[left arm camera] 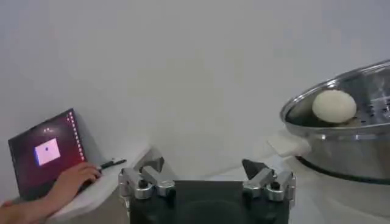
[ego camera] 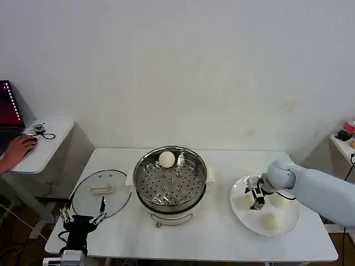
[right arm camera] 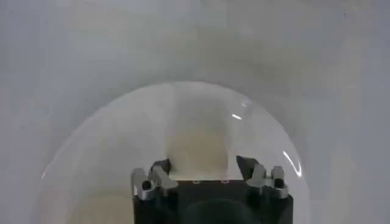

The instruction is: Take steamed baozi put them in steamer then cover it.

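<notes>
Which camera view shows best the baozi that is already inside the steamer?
The head view: the baozi lies fully visible on the perforated tray, at the far rim of the steamer. The left wrist view shows it from the side, almost fully visible above the rim. The right wrist view faces the plate.

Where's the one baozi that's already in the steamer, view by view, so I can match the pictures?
Head view: the baozi sits at the far edge of the perforated tray, near the picture's centre.
Left wrist view: the baozi is at upper right, rising above the rim.
Right wrist view: this camera faces the white plate instead.
Shared landmark: the steamer, also in the left wrist view.
</notes>
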